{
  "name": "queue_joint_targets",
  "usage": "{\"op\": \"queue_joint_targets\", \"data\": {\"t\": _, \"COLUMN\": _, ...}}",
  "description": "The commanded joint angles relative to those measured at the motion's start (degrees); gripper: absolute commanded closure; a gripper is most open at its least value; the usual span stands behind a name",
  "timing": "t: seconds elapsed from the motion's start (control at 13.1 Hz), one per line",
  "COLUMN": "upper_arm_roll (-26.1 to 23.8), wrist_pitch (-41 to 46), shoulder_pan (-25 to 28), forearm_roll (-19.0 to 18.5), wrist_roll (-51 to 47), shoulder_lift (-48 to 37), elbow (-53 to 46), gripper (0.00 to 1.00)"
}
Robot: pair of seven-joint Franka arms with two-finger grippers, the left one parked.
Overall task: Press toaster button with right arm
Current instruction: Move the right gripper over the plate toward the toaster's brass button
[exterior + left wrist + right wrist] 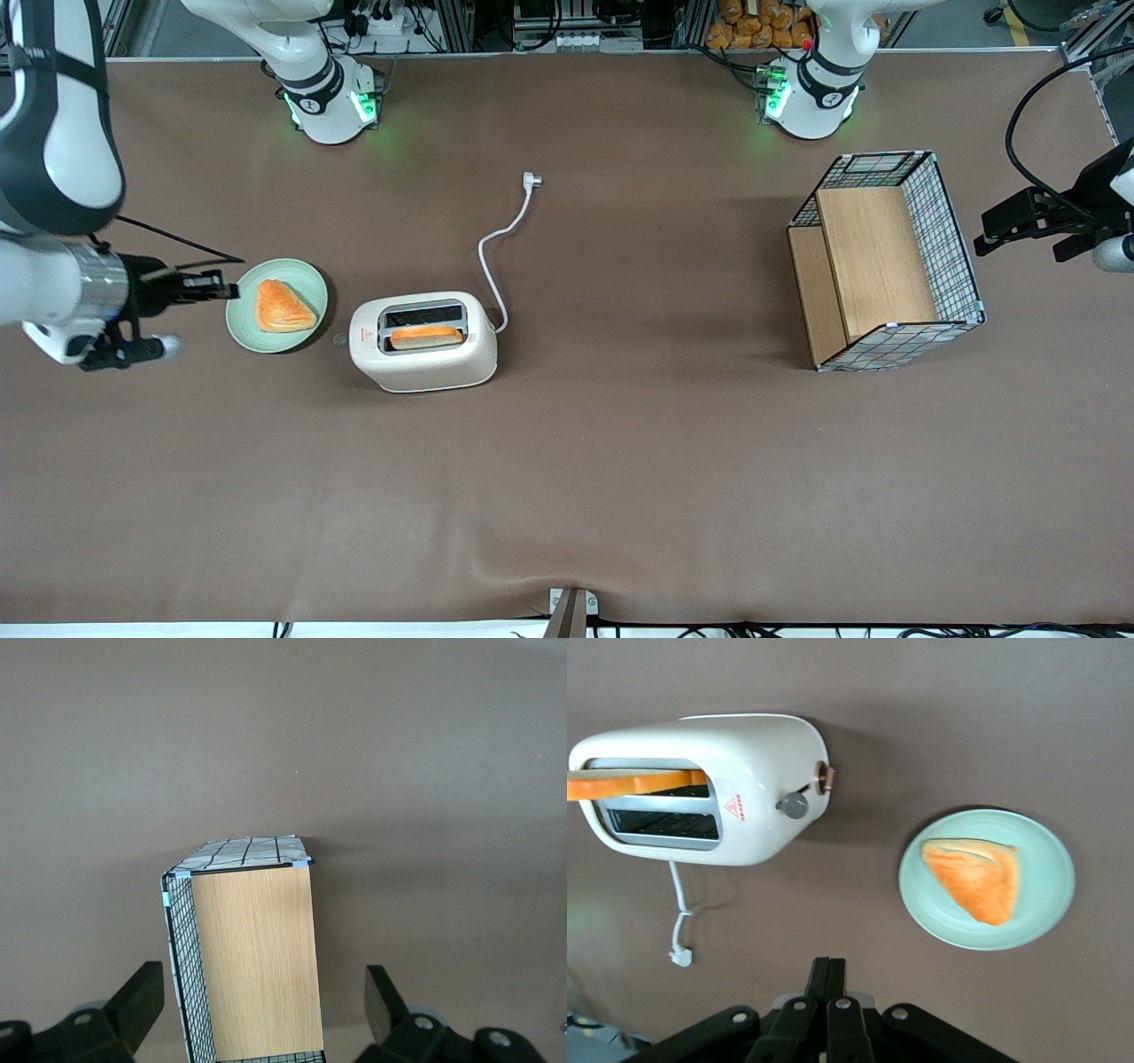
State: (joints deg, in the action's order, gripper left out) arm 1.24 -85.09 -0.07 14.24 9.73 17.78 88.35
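Observation:
The cream-white toaster (423, 341) (709, 788) stands mid-table with a slice of bread (426, 336) (633, 782) in the slot nearer the front camera. Its small grey toaster button (793, 805) (339, 338) juts from the short end by the red triangle sticker (735, 806). A brown lever (826, 778) sits beside the button. The right arm (53, 266) reaches in from the working arm's end. Its gripper (226, 288) (829, 966) is shut with nothing in it, hovering at the edge of a green plate, well apart from the button.
The pale green plate (301, 332) (1045, 904) holds a triangular orange pastry (283, 307) (976, 877) beside the toaster's button end. The toaster's white cord ends in a plug (532, 181) (680, 957). A wire basket with wooden boards (886, 261) (252, 948) stands toward the parked arm's end.

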Motion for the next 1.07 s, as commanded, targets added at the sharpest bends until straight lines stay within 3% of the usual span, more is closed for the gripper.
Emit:
{"op": "queue_joint_targets", "data": {"t": 0.0, "upper_arm_roll": -0.01, "wrist_pitch": -1.91, "shoulder_pan": 0.85, "forearm_roll": 2.1, "wrist_roll": 0.99, "shoulder_lift": 2.34, "elbow": -0.37, "gripper": 1.0}}
{"op": "queue_joint_targets", "data": {"t": 0.23, "upper_arm_roll": -0.01, "wrist_pitch": -10.51, "shoulder_pan": 1.47, "forearm_roll": 8.5, "wrist_roll": 2.82, "shoulder_lift": 2.61, "elbow": 5.58, "gripper": 1.0}}
{"op": "queue_joint_targets", "data": {"t": 0.53, "upper_arm_roll": -0.1, "wrist_pitch": -19.57, "shoulder_pan": 3.06, "forearm_roll": 9.92, "wrist_roll": 3.19, "shoulder_lift": 2.7, "elbow": 12.18, "gripper": 1.0}}
{"op": "queue_joint_targets", "data": {"t": 0.99, "upper_arm_roll": -0.19, "wrist_pitch": -22.93, "shoulder_pan": 3.06, "forearm_roll": 14.23, "wrist_roll": 4.15, "shoulder_lift": 2.61, "elbow": 16.68, "gripper": 1.0}}
